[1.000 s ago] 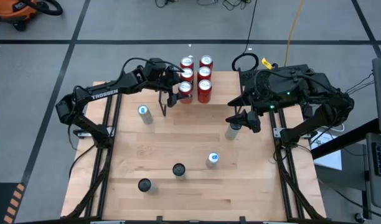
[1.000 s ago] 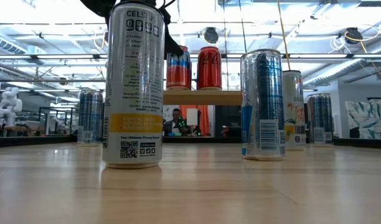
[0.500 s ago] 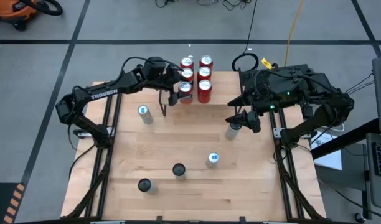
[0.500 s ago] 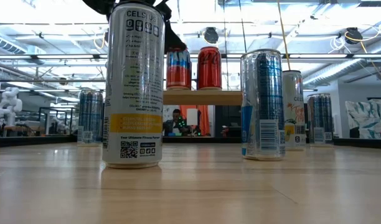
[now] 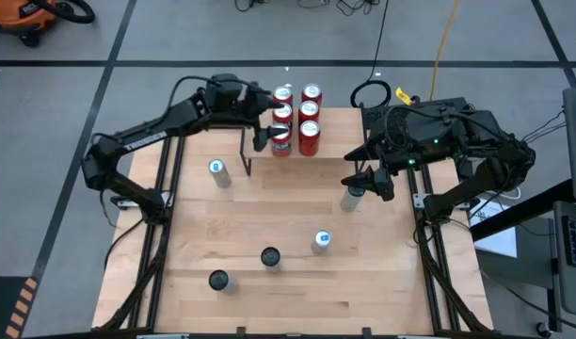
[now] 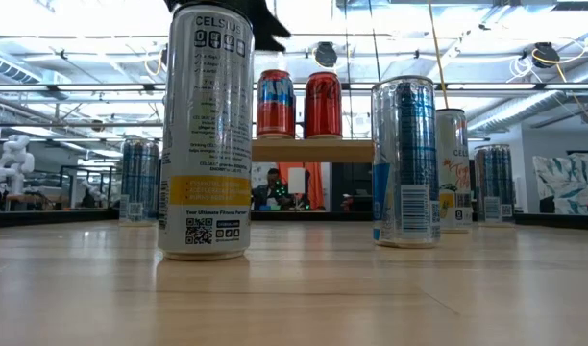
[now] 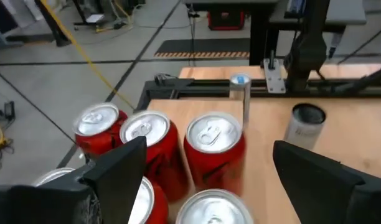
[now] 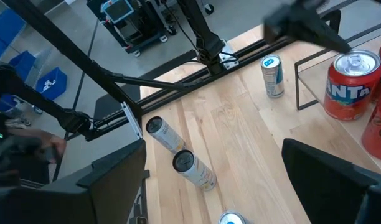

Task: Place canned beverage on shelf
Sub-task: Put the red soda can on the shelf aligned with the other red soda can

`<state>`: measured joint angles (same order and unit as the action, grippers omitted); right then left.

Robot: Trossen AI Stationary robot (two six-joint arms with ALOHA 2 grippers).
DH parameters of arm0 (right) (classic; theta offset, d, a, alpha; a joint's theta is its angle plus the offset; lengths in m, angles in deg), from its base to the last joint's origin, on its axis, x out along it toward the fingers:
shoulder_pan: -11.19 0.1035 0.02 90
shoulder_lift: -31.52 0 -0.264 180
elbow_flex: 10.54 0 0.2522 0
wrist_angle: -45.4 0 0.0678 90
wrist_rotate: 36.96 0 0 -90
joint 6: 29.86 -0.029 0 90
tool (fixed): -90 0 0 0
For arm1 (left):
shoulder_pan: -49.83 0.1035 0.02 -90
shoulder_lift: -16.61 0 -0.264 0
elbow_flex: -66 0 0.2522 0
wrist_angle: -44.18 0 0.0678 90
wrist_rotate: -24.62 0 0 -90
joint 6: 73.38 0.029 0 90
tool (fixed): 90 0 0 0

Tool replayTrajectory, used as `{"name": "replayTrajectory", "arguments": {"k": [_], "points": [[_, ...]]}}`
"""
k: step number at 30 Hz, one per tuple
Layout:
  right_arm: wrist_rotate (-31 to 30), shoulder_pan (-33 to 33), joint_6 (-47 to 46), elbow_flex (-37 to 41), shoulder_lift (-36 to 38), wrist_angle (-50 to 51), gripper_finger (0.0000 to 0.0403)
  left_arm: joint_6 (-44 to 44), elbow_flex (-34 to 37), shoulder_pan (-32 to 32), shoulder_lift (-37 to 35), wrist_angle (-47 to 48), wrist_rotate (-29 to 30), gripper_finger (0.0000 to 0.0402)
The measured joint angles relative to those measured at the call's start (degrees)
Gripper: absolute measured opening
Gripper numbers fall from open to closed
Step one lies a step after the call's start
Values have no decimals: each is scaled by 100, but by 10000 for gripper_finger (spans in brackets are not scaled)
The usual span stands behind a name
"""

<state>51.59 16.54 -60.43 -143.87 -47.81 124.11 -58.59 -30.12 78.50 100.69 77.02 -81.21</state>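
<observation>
High view: small low shelf [image 5: 247, 153] w/ light wooden top on thin black legs sits at the table's far edge, carrying six red cans [image 5: 296, 119] in two rows. Left gripper [image 5: 262, 118] hangs just beside the near-left can of that cluster, fingers apart, nothing between them. Right gripper [image 5: 371, 179] waits near a slim silver can [image 5: 351, 198] at the table's right side, also spread and empty. Loose on the wooden table [image 5: 297, 292]: blue-topped slim can [image 5: 217, 171], another blue-topped can [image 5: 321, 241], two dark-topped cans [image 5: 270, 256]. Low view: two red cans stand upright on the shelf top [image 6: 313, 151]; a tall white Celsius can [image 6: 205, 130] is closest to the lens, a blue can [image 6: 404, 161] beside it. Left wrist view: red can tops close together, with gaps between, directly under the spread fingers [image 7: 119, 168]. Right wrist view: orange-red Fanta can [image 8: 351, 84] at the shelf's corner, slim cans standing on bare wood. Risk, imo: cluster is dense, so a finger swinging sideways could clip a can and topple neighbours off the edge. Shelf looks partly bare; there is room for more.
</observation>
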Motion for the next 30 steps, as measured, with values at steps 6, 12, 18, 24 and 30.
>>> {"name": "replayTrajectory", "arguments": {"k": [6, 12, 18, 24, 30], "points": [[0, 2, 8, 0, 0, 2, 352, -687, -544, -331, -392, 1206, 606, 345], [-30, 0, 297, 0, 0, 2, 352, -1474, -555, -835, -637, 2625, 701, 325], [-326, -10, 703, 0, 0, 0, 352, -1844, -546, -1517, -417, 3315, 1059, 267], [-323, -48, 877, 0, 0, 2, 352, -1981, -546, -1872, 67, 3243, 1878, 215], [-305, -48, 866, 0, 4, 83, 352, -1821, -539, -1900, 577, 3134, 2160, 160]]}}
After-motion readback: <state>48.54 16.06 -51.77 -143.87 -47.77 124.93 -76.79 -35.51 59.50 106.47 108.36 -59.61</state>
